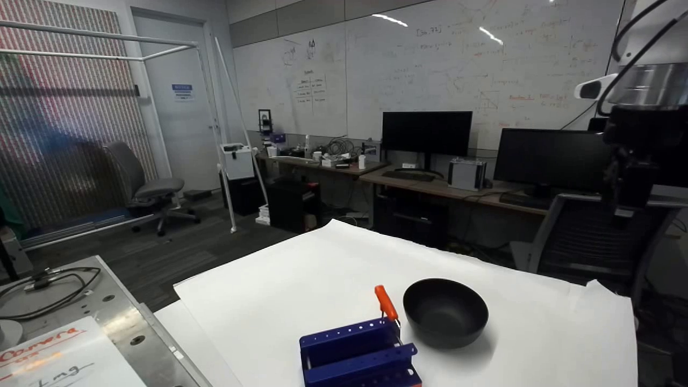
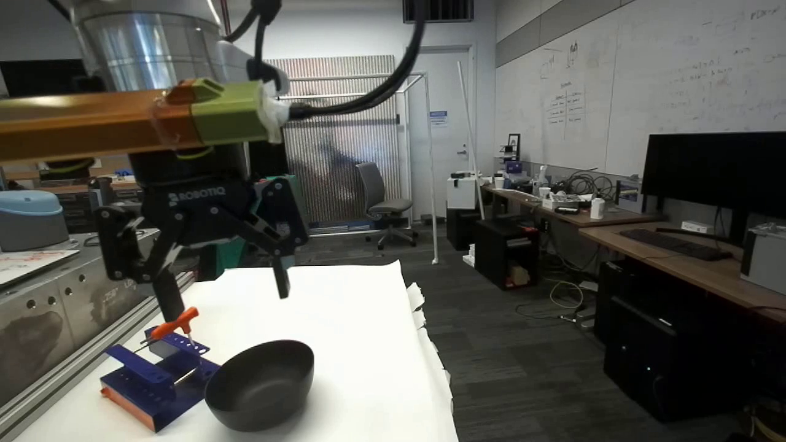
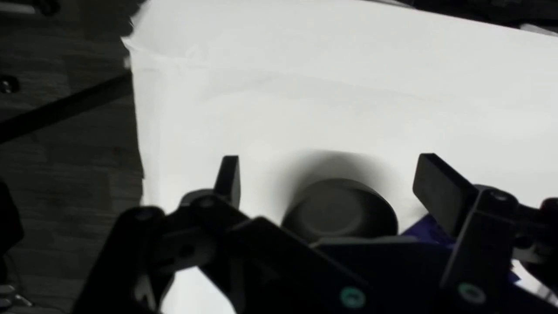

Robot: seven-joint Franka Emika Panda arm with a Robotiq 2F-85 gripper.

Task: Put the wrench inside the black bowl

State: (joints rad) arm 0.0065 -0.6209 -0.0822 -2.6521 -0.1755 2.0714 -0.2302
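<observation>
The wrench, a slim orange-red tool with a T-shaped handle and thin metal shaft, rests on the dark blue rack, handle up; it also shows in an exterior view. In the wrist view it is hidden. The black bowl sits upright beside the rack; it shows in an exterior view and the wrist view. Its visible inside holds nothing. My gripper is wide open and empty, raised above the table. In the wrist view, my gripper has its fingers far apart, with the bowl seen between them.
The dark blue slotted rack stands close to the bowl on the white-covered table. A metal bench runs along one table side. A chair stands near the table's far edge. Desks with monitors stand behind.
</observation>
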